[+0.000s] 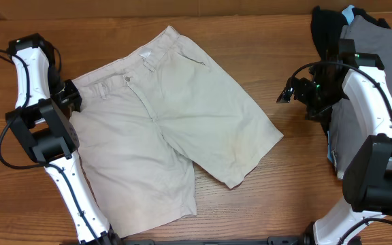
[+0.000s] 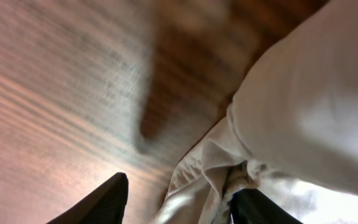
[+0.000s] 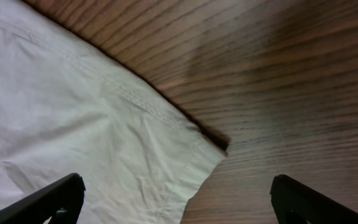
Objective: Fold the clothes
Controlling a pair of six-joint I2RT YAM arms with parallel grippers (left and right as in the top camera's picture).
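Note:
The light beige shorts (image 1: 175, 129) lie spread flat on the wooden table, waistband at the upper left and both legs pointing to the lower right. My left gripper (image 1: 72, 99) is low at the waistband's left corner. In the left wrist view its fingers (image 2: 179, 208) stand apart with the bunched waistband edge (image 2: 222, 168) between them. My right gripper (image 1: 286, 94) hovers open over bare wood, just right of the right leg. In the right wrist view its fingers (image 3: 176, 202) are wide apart above the leg's hem corner (image 3: 219, 149).
A grey garment (image 1: 369, 41) and a black garment (image 1: 325, 27) are piled at the table's right edge, behind the right arm. Something light blue (image 1: 349, 10) sticks out at the top of that pile. Bare wood (image 1: 298, 177) lies right of the shorts.

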